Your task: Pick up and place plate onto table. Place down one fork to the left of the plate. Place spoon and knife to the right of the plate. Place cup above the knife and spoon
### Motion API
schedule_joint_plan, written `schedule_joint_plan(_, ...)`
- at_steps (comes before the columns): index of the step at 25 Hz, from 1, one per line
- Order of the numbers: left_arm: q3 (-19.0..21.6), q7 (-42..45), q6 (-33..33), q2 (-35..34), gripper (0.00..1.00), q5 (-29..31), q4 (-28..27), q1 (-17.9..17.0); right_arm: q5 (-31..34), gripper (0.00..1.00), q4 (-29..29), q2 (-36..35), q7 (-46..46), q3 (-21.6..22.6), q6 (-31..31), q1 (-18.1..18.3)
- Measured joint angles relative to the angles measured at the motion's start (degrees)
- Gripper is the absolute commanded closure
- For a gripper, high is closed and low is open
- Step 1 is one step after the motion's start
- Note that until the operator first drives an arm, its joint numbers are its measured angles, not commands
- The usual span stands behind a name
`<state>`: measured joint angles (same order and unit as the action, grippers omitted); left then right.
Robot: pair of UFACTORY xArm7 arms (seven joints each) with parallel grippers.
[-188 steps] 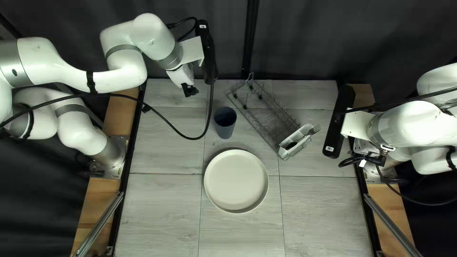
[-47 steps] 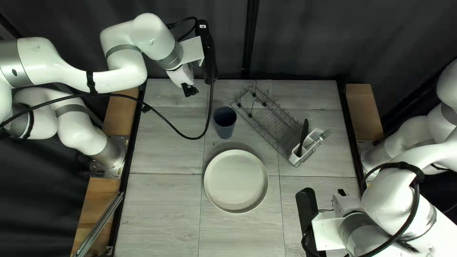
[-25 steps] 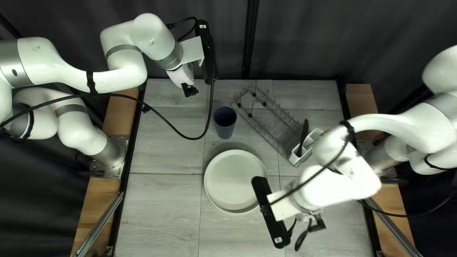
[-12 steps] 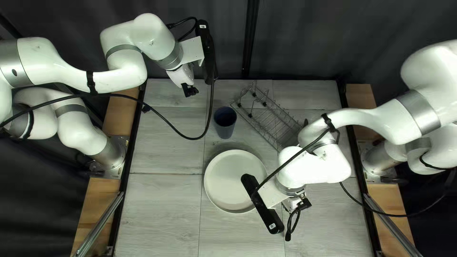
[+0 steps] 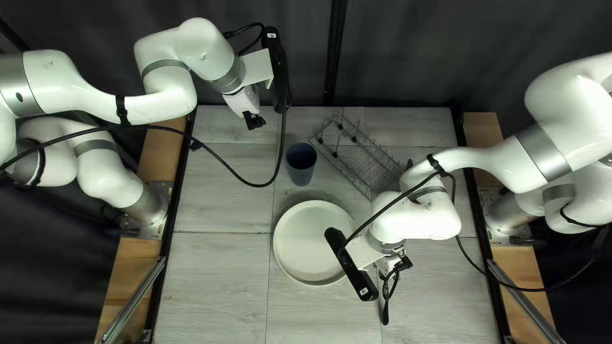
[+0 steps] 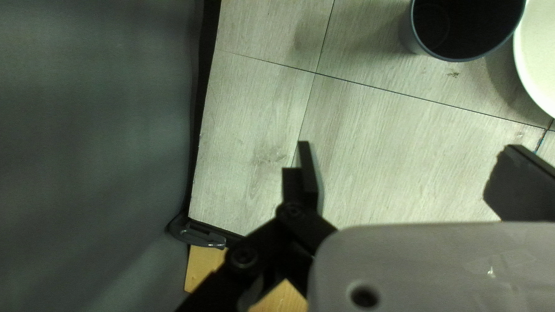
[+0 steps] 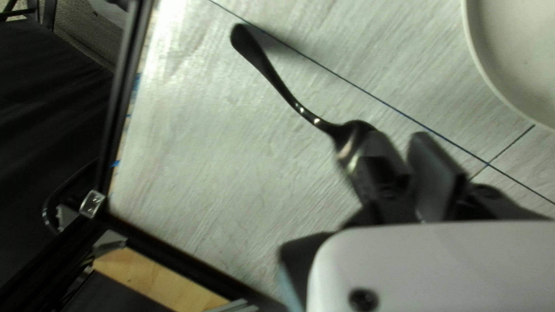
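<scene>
My left gripper (image 5: 254,120) hangs over the table's far part; in its wrist view the gripper (image 6: 413,167) stands open with nothing between the fingers. My right gripper (image 5: 386,262) is just right of the plate (image 5: 303,245), its camera bar overlapping the rim. In its wrist view the gripper (image 7: 408,153) is shut on the dark spoon (image 7: 283,89) at its bowl, the handle sticking out beyond the fingers. The spoon (image 5: 385,312) dangles low in the top left view. Above the plate stands the blue-grey cup (image 5: 301,159). My right arm hides the fork and most of the knife.
A wire dish rack (image 5: 366,156) lies slanted on the table (image 5: 217,280), right of the cup; my right arm crosses its lower end and covers the white cutlery holder. The left arm's cable loops down left of the cup.
Since 1.9 s ago my right arm swung left from the table's lower right to the plate's right side, spoon moving along, covering the holder. Before that, the rack shifted slightly. My left arm stayed still.
</scene>
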<state>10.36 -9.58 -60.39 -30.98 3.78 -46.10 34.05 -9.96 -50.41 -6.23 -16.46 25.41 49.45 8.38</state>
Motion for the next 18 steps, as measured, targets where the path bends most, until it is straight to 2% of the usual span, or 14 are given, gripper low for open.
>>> schedule_joint_plan(6,0.00,0.00,0.00,0.00,0.00,0.00,0.00,0.00,6.75,0.00,3.83,0.77,7.30,-0.99,-2.61,-0.58)
schedule_joint_plan(10,0.00,0.00,0.00,0.00,0.00,0.00,0.00,0.00,11.71,0.00,3.98,2.77,15.81,-0.71,0.17,-1.44)
schedule_joint_plan(15,0.00,0.00,0.00,0.00,0.00,0.00,0.00,0.00,16.91,0.00,-0.32,4.22,27.90,1.32,8.10,-3.35)
schedule_joint_plan(18,0.00,0.00,0.00,0.00,0.00,0.00,0.00,0.00,21.51,0.00,-7.08,0.89,36.00,2.51,14.01,-5.54)
